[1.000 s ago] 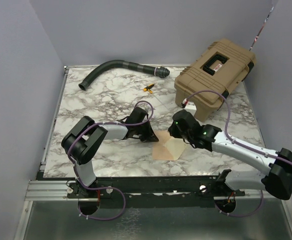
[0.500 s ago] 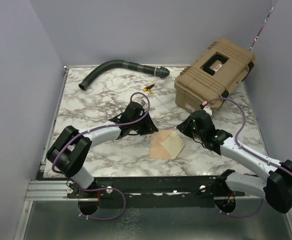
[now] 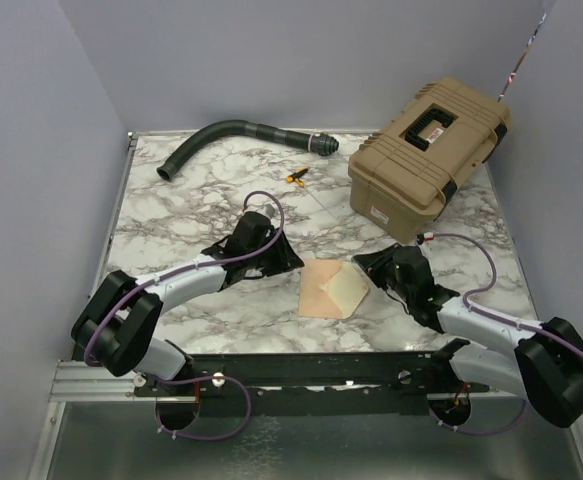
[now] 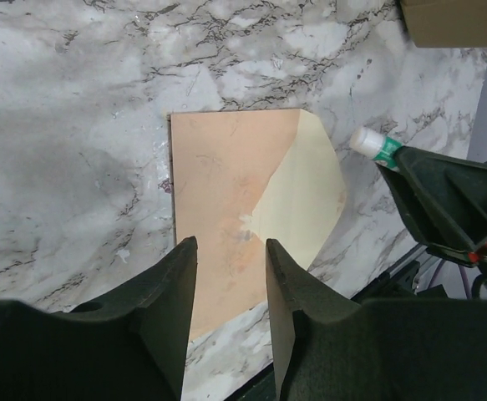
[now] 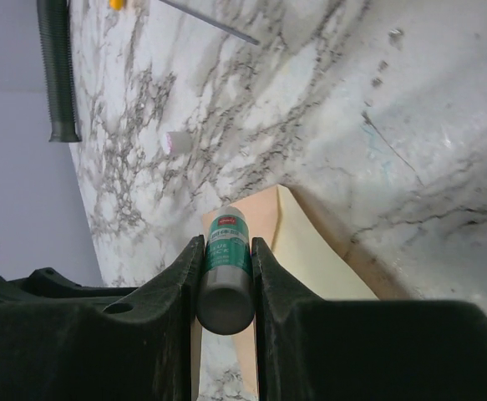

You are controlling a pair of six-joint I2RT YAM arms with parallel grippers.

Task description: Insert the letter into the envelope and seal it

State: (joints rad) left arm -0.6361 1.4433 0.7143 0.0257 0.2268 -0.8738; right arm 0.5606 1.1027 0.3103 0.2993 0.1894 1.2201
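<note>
The peach envelope [image 3: 316, 292] lies flat on the marble table, its flap [image 3: 344, 290] open to the right with the pale cream inside up. In the left wrist view the envelope [image 4: 218, 188] and its flap [image 4: 306, 196] lie just beyond my fingers. The letter does not show as a separate sheet. My left gripper [image 3: 291, 262] [image 4: 230, 244] is open and empty, just left of the envelope. My right gripper [image 3: 369, 263] [image 5: 226, 242] is shut on a green glue stick [image 5: 226, 255], just right of the flap. The stick's white tip [image 4: 368, 142] shows in the left wrist view.
A tan hard case [image 3: 429, 150] stands at the back right. A black hose [image 3: 236, 135] lies along the back edge, and a small yellow object [image 3: 296, 177] lies near the middle back. A small white cap [image 5: 176, 140] lies on the marble beyond the envelope.
Both grippers have drawn back from above the envelope, the left to the left and the right to the right. The envelope is now uncovered, its flap lying open.
</note>
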